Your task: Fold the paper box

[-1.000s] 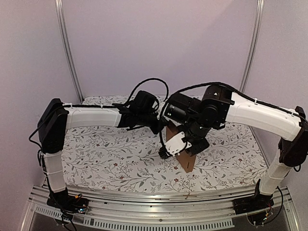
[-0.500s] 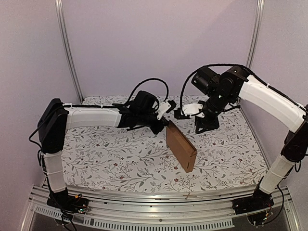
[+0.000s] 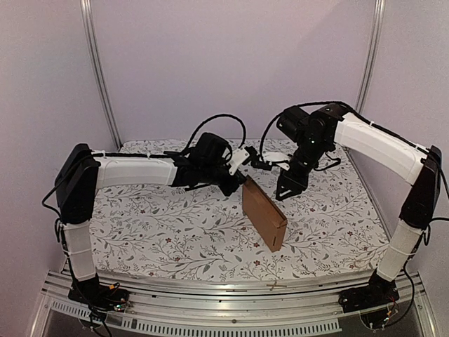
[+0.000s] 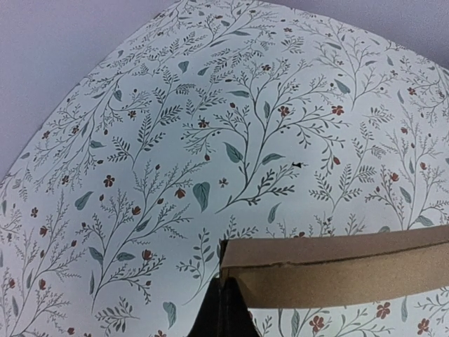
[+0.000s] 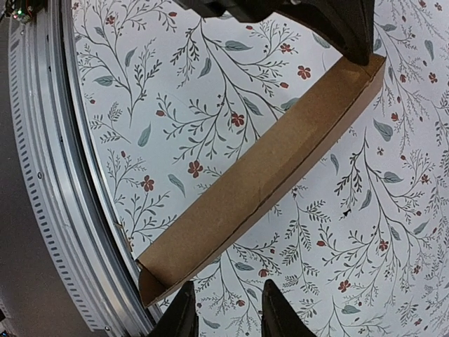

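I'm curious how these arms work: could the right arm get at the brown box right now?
Probably yes. The right gripper hangs open above the paper box, with nothing in between. The left gripper pinches only one corner, leaving the long top edge free.

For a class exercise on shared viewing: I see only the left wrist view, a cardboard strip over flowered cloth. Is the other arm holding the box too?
Observer: No. The right gripper hangs open above the box, apart from it.
Operator: How does the box sit?
Observer: On edge, thin side up, running from the far side toward the near rail.
Operator: Which part do I grip?
Observer: The left gripper pinches its far upper corner.
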Available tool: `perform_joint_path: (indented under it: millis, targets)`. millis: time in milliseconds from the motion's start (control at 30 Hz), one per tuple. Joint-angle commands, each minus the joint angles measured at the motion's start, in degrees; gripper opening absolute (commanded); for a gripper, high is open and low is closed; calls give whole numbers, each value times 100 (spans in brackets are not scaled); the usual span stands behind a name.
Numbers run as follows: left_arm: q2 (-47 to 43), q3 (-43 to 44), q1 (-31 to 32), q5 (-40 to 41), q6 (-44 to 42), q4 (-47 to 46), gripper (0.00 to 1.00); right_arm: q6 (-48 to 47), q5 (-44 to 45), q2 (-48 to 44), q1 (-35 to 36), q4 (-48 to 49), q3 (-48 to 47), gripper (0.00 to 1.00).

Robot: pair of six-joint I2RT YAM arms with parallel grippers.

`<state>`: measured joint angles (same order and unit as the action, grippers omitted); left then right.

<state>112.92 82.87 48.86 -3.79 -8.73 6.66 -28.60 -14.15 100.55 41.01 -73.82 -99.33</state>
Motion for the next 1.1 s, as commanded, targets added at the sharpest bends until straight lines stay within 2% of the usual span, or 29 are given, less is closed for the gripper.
perform_joint_path:
  millis: [0, 633, 1067]
  targets:
    - [44, -192, 71, 112, -5, 533, 0, 384, -375, 195, -32, 166, 56, 28]
    - [70, -175, 71, 89, 3, 543, 0, 469, -650, 542, -29, 179, 158, 12]
    - [81, -163, 71, 118, 81, 512, 3, 469, -690, 558, -9, 384, 414, 7]
